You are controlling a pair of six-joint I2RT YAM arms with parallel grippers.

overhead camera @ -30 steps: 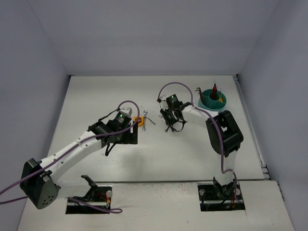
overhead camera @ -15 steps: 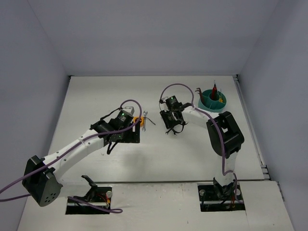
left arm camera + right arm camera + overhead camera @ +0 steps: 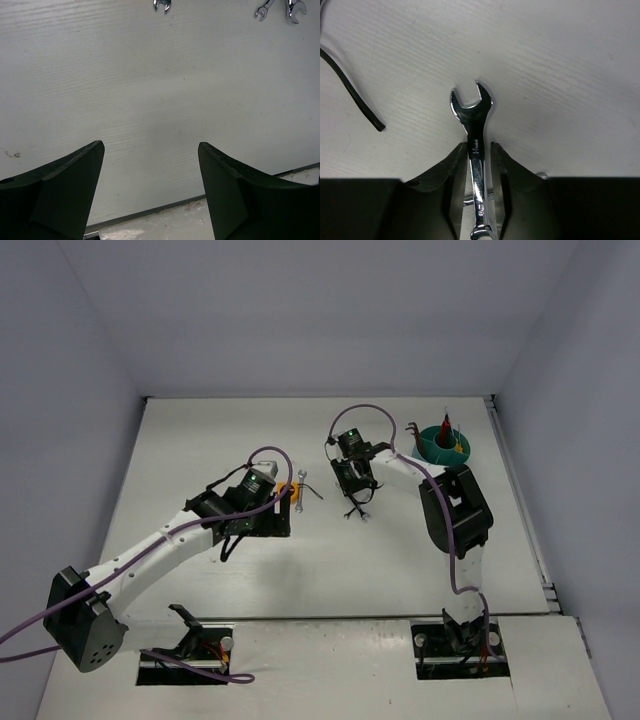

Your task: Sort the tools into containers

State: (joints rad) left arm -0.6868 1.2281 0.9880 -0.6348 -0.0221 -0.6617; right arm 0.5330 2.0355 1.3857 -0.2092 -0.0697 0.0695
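Closing right gripper around silver wrench (image 3: 475, 145), clear only from wrist view; hangs left of teal cup (image 3: 424, 452) overhead; holds left gripper (image 3: 150, 146) agape.

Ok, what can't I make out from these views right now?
- Right wrist: wrench tail hidden between the right gripper fingers; whether they pinch it is unclear.
- Right wrist: hex key cut off by left edge.
- Left wrist: wrenches cut off by top edge.
- Top: teal cup contents too small.
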